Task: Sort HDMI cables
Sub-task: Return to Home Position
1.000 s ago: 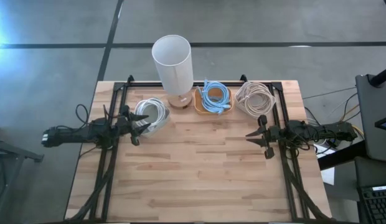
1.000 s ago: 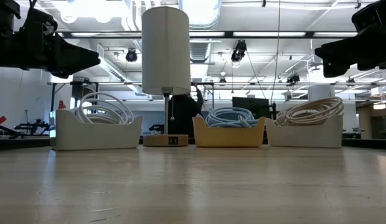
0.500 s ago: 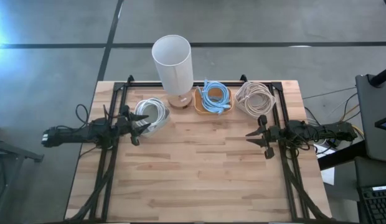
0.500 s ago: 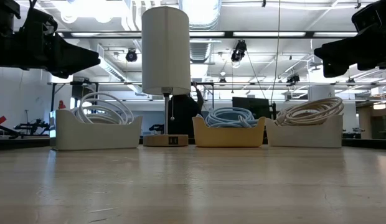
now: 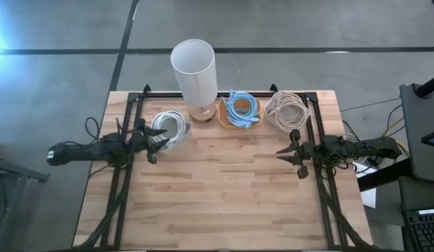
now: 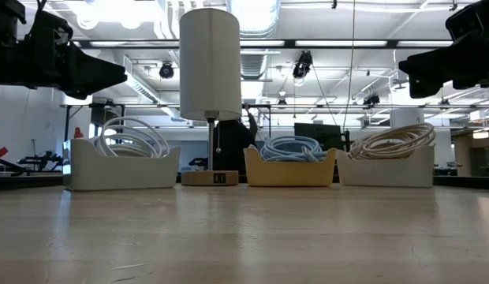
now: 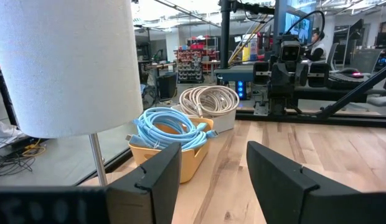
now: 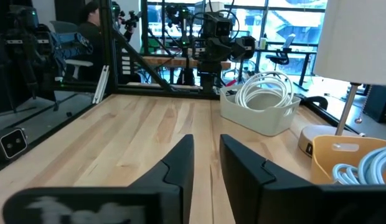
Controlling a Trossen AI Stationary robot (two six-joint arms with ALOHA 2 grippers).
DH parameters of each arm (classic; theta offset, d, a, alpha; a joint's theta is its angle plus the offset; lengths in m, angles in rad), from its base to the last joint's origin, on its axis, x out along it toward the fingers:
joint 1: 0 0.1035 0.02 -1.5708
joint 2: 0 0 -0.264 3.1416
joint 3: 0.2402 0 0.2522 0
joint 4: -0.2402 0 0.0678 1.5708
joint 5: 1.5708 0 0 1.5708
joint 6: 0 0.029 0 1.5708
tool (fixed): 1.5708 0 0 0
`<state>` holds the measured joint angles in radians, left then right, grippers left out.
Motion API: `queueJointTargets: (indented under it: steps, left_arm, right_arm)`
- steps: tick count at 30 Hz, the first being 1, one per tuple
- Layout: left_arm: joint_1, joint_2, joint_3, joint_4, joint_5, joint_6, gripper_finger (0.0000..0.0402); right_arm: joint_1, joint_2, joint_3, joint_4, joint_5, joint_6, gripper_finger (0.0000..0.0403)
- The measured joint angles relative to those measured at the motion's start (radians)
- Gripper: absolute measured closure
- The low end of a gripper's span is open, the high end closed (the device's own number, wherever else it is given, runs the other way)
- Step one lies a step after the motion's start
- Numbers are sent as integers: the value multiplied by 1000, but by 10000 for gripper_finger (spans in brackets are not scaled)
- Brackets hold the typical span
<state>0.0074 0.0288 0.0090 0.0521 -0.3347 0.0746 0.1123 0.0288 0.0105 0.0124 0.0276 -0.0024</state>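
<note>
Left gripper (image 5: 158, 145): we see it over the left side of the table (image 5: 224, 203), raised above the table top and pointing toward the other arm. In its own wrist view (image 7: 211, 155) the two fingers stand wide apart, and nothing is between them.
Right gripper (image 5: 285, 155): it is over the right side of the table, also raised. It faces the left gripper and is well apart from it. Its fingers (image 8: 180, 168) are parted by only a narrow gap, and they hold nothing.
White cables (image 5: 171, 129): they lie coiled in the left white bin (image 6: 122, 170), just ahead of the left gripper. From above, its fingertips reach the near edge of this bin. The bin is well apart from the right gripper.
Blue cables (image 5: 241, 108): they lie in the yellow bin (image 6: 290, 170), between the two grippers and toward the back edge. They are closer to the right gripper.
Beige cables (image 5: 287, 108): they are piled in the right white bin (image 6: 386, 170), near the right gripper on its back-edge side. They are well apart from the left gripper.
Lamp (image 5: 194, 66): it has a white shade and stands upright between the left white bin and the yellow bin, near the left gripper.
</note>
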Motion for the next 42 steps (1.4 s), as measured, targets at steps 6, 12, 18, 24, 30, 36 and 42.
queueJointTargets:
  steps: [6,12,18,24,30,36,42]
  left_arm:
    - [0,0,0,0,0,0,209]
    - [0,0,0,0,0,0,209]
    - [0,0,0,0,0,0,209]
    - [0,0,0,0,0,0,209]
    - [0,0,0,0,0,0,209]
    - [0,0,0,0,0,0,209]
    - [0,0,0,0,0,0,209]
  right_arm:
    - [0,0,0,0,0,1,333]
    - [0,0,0,0,0,0,323]
    - [0,0,0,0,0,0,315]
    - [0,0,0,0,0,1,312]
    - [0,0,0,0,0,1,323]
    - [0,0,0,0,0,0,334]
    - [0,0,0,0,0,0,330]
